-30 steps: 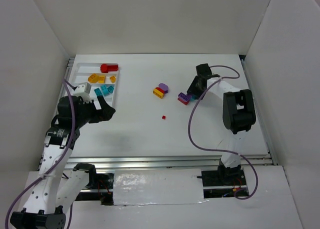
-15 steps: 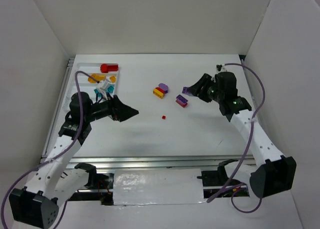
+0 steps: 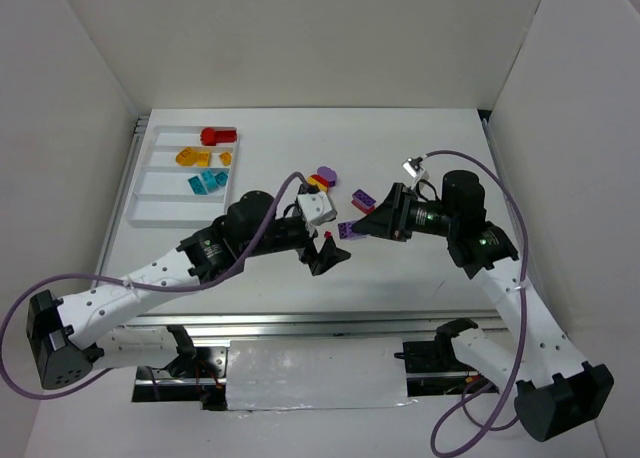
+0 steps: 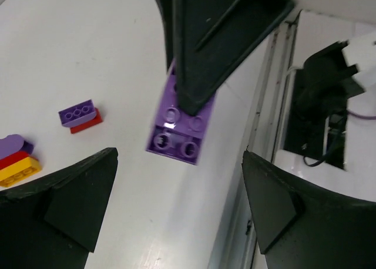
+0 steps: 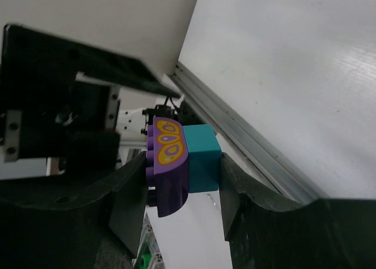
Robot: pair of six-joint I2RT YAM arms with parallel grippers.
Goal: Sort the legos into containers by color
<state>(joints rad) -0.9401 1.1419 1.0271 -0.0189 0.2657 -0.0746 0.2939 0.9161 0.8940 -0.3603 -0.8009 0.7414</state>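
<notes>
My right gripper (image 3: 356,227) is shut on a purple rounded lego (image 5: 167,163) with a yellow print, joined to a teal block (image 5: 202,157), and holds it above the table's middle. In the left wrist view this purple lego (image 4: 179,125) hangs from the right gripper's dark fingers (image 4: 211,40). My left gripper (image 3: 327,254) is open and empty just in front of it, as the left wrist view (image 4: 179,169) also shows. A purple-on-red lego (image 3: 363,199) and a purple, red and yellow stack (image 3: 322,178) lie on the table. The white tray (image 3: 150,213) holds red (image 3: 217,135), orange (image 3: 200,158) and teal (image 3: 207,182) legos in separate compartments.
A tiny red piece (image 3: 327,235) lies by the left gripper's fingers. The purple-on-red lego (image 4: 80,115) and the stack (image 4: 14,157) show left in the left wrist view. White walls enclose the table on three sides; a metal rail (image 3: 300,323) runs along the near edge.
My left arm swung from the tray to the table's middle. My right gripper carried the purple lego away from the bricks, toward the near left, to meet the left gripper.
</notes>
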